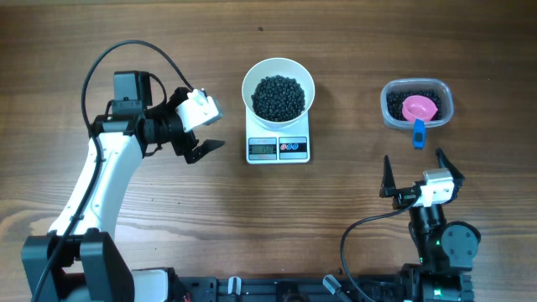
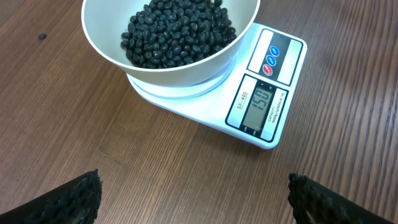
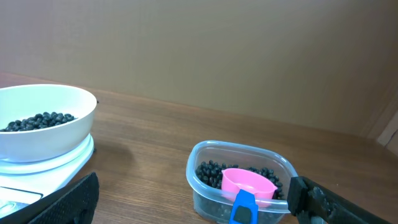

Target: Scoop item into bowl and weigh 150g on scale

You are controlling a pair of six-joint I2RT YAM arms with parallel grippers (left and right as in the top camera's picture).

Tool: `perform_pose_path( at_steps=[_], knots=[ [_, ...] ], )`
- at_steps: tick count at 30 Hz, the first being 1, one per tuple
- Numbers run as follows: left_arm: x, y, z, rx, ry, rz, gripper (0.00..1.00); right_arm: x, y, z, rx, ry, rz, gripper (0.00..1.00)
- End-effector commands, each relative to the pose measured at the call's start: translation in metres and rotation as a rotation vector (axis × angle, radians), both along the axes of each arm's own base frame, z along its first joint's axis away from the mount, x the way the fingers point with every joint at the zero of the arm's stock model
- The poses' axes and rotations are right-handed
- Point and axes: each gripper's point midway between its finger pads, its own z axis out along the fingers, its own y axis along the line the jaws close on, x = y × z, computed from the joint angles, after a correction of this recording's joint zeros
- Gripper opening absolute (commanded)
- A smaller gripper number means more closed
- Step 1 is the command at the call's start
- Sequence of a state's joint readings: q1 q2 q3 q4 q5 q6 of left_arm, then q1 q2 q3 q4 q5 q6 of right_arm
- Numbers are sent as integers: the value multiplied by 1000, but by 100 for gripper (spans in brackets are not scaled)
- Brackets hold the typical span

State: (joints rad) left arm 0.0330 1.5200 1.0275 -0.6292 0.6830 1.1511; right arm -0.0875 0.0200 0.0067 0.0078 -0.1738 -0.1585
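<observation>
Two end effectors in view, both spread wide, nothing between the fingers. On the left, the left end effector (image 1: 204,119), held above bare worktop (image 1: 352,50), aimed rightward at the scale (image 1: 278,139) and clearly apart from it. On the right and nearer, the right end effector (image 1: 412,156), aimed toward the far side, near the clear tub (image 1: 388,105) but not touching it.

In the middle, the white bowl (image 1: 247,92), upright on the scale platform, holding a dark heap of black beans (image 1: 278,97), the heap covering the bottom and stopping short of the rim. Facing the near edge, the grey display (image 2: 262,106), apparently showing 150 (last digit not crisp), with round buttons (image 2: 272,60) beside it.

Inside the tub, more black beans (image 1: 401,92), plus a pink scoop (image 1: 419,107), its blue handle (image 1: 419,132) sticking out over the near rim. In the right wrist view, black fingers (image 3: 62,202) at both lower corners, tub and scoop farther off between them. In the left wrist view, one loose dark grain (image 2: 42,36) alone on the wood, apart from the bowl.
</observation>
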Motion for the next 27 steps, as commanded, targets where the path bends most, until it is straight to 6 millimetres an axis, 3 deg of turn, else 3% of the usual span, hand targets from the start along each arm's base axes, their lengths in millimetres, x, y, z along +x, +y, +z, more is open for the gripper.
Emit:
perform_pose_path(
  at_steps=[1,20,27],
  knots=[
    [-1,-1,0,-14,-5,-18,100,0,-3,2,0,-11,-19,100],
    [-8,-1,-4,-10,34,-12,100,0,-3,2,0,-11,-19,100],
    [-16,-9,-2,0,47,-39,100,0,-3,2,0,-11,-19,100]
  ],
)
